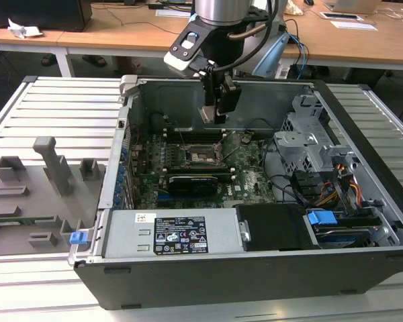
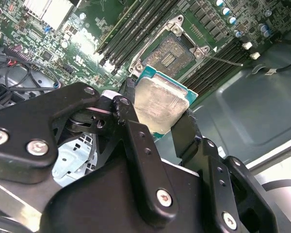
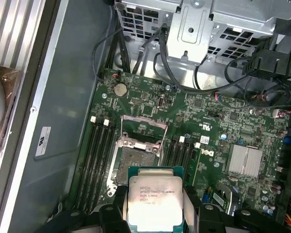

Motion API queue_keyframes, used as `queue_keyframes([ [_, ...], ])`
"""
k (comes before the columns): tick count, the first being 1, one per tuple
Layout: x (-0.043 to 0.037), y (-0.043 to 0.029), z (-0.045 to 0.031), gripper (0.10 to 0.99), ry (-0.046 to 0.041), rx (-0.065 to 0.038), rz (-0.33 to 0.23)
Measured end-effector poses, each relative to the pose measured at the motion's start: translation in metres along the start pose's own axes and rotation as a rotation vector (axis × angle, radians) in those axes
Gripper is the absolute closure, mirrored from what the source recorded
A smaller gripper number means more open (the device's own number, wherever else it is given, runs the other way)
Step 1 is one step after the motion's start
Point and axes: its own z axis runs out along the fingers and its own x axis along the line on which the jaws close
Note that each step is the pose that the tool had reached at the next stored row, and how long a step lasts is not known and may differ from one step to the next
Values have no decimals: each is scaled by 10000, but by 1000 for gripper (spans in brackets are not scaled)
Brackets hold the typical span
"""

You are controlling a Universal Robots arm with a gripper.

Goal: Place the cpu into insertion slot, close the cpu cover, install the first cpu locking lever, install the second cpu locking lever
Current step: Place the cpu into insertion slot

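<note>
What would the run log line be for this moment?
gripper: shut on cpu | cpu: held clear of insertion slot, not seated | cpu cover: open

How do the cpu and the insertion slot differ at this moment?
The cpu is clamped in the gripper above the motherboard; the insertion slot sits fixed on it, uncovered and empty. The cpu shows a silver-grey metal face; the insertion slot has a dark centre. Both are square and close in footprint.
</note>
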Motion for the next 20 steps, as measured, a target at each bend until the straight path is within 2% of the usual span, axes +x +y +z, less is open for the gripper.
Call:
queue_keyframes([
  [20, -1, -3, 42, 545, -25, 1, 436],
])
